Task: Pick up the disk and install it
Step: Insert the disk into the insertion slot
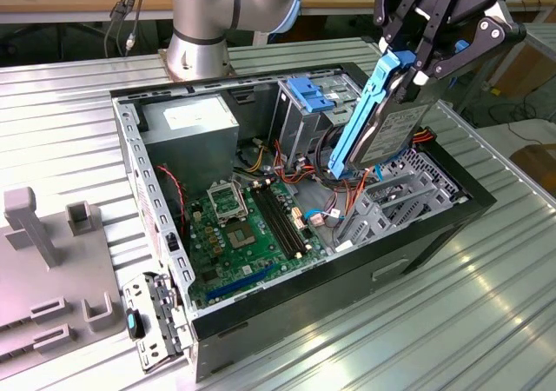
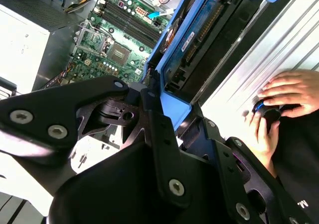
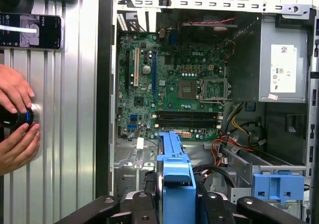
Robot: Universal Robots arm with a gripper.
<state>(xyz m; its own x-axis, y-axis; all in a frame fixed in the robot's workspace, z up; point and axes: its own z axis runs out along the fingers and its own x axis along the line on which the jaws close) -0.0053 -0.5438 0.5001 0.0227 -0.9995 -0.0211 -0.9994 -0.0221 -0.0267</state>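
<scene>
The pincer (image 1: 407, 68) clamps the disk (image 1: 388, 130) by its upper edge, and it hangs tilted over the open case (image 1: 347, 280), near its wall.

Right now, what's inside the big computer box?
A green motherboard, a grey power-supply box, coloured wires and a blue bracket. The disk, tilted over the case, hides part of the metal bay beneath it.

Desk (image 1: 486, 321): ribbed silver metal top. Directly on it: open black computer case (image 1: 287, 308), mid-desk; grey fixture plate (image 1: 52, 295) with upright blocks, at the exterior view's left; arm base (image 1: 198, 56) beyond the case. First wrist view: phone (image 3: 31, 31) flat beside the case
</scene>
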